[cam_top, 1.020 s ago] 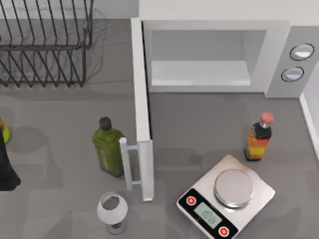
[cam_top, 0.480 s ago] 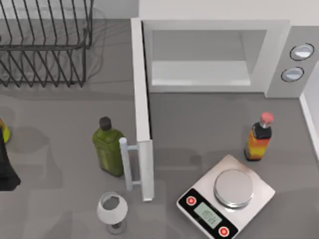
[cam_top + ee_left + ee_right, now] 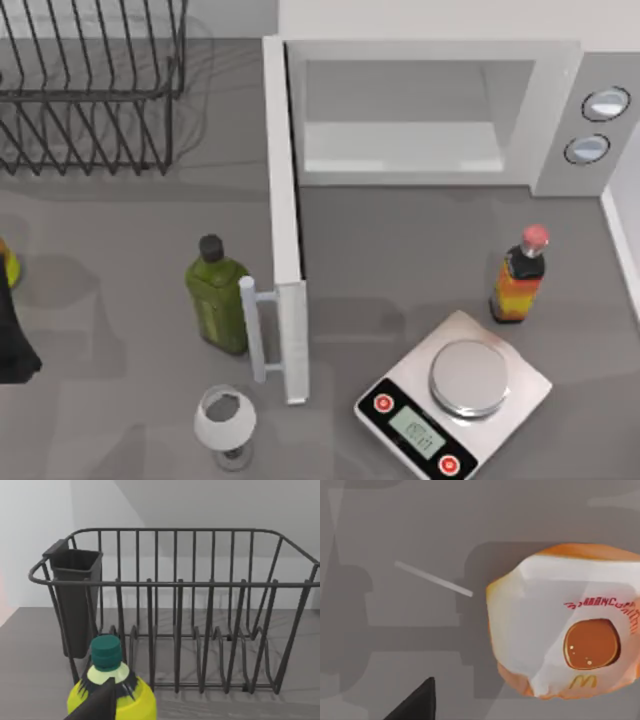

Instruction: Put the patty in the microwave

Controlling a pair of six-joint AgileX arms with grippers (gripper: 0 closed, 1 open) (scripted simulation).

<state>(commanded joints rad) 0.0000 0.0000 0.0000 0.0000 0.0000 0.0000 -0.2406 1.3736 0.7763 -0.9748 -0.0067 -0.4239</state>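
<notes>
While the grey table (image 3: pixel 400 260) spreads under everything, the microwave (image 3: pixel 560 110) stands at its far edge toward the right with its two round dials (image 3: pixel 597 124) on its right side, its white door (image 3: pixel 284 230) swung wide open toward the front and its bar handle (image 3: pixel 255 330) facing left. At the far left sits a dark wire dish rack (image 3: pixel 90 100), with a dark cutlery cup (image 3: pixel 77 600) hung at one end in the left wrist view. A white kitchen scale (image 3: pixel 400 400) with a round steel plate lies near the front right, and an orange-and-yellow bottle (image 3: pixel 520 275) stands just behind it. A green bottle (image 3: pixel 218 300) stands just left of the door, with a glass (image 3: pixel 225 425) in front of it. The left arm (image 3: pixel 10 345) is at the table's left edge, and the left gripper (image 3: pixel 100 705) hovers close over a yellow bottle (image 3: pixel 135 702) with a green cap, in front of the rack; I cannot tell whether it is spread or closed. The patty (image 3: pixel 592 644) lies on the grey surface in a white and orange wrapper, below the right gripper (image 3: pixel 415 705) and apart from it; its state I cannot tell either.
</notes>
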